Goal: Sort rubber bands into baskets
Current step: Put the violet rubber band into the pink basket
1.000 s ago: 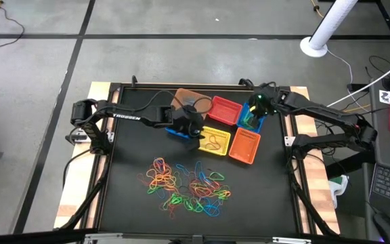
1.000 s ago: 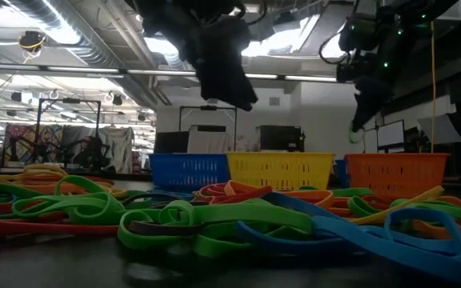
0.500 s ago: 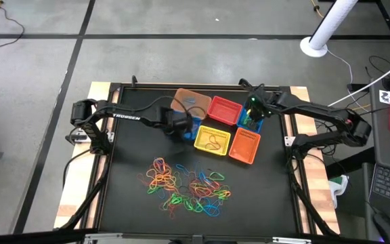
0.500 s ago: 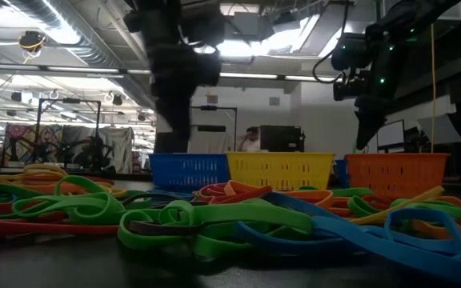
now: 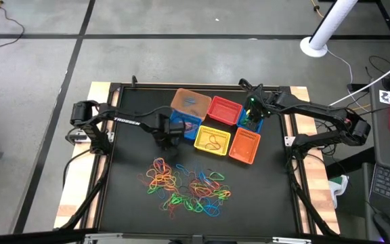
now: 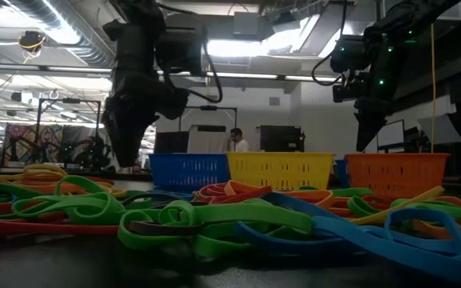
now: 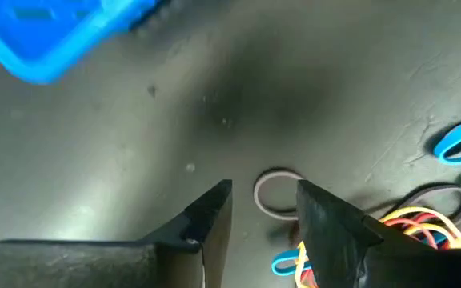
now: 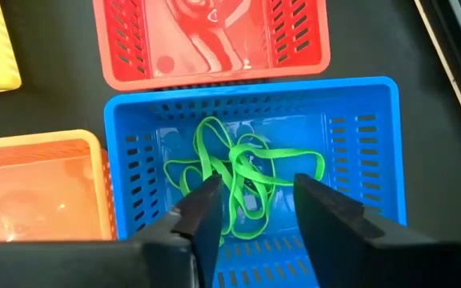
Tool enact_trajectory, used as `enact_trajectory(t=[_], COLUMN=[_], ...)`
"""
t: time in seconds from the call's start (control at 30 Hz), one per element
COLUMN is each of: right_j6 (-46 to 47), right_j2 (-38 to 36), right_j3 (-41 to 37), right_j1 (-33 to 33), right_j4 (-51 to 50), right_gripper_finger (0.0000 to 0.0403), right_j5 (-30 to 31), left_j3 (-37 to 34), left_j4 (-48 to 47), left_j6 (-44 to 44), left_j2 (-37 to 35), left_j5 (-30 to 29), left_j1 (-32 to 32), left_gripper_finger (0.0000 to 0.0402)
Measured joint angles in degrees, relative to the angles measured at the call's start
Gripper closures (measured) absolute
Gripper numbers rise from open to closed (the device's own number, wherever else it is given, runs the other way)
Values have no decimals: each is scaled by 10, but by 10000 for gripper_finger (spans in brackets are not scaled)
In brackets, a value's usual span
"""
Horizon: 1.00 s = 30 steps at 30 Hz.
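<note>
A: Where are the rubber bands (image 5: 185,186)?
B: Heaped on the tabletop (image 5: 131,146); green ones lie in the blue basket (image 8: 378,172).
A: Grippers?
B: Left gripper (image 7: 262,210) and right gripper (image 8: 254,204) both empty, fingers parted.
A: Handling?
B: Light, limp, tangle-prone; pinch one strand.

The left pincer (image 5: 162,137) hangs over the bare surface (image 5: 127,183), just beside the nearest basket (image 5: 179,128) of the cluster of baskets (image 5: 217,125). Before it lies the heap of rubber bands (image 5: 187,187). The right pincer (image 8: 250,210) hangs over the far-right basket (image 8: 374,152), where a tangle of bands (image 8: 238,180) lies directly beneath its fingers.
</note>
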Motion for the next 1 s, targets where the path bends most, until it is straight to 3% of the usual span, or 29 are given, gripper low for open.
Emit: enact_trajectory(t=[0.73, 0.87, 1.0], right_j6=[0, 0, 0], right_j2=[0, 0, 0], right_j3=[0, 0, 0], right_j1=[0, 0, 0], right_j4=[0, 0, 0], right_gripper_finger=[244, 244, 244], right_j5=[0, 0, -1], left_j3=[-102, -104, -104], left_j4=[108, 113, 126], left_j6=[-50, -37, -20], left_j2=[0, 0, 0], left_j5=[-11, -17, -18], left_j1=[-62, -68, -73], left_gripper_finger=[270, 293, 343])
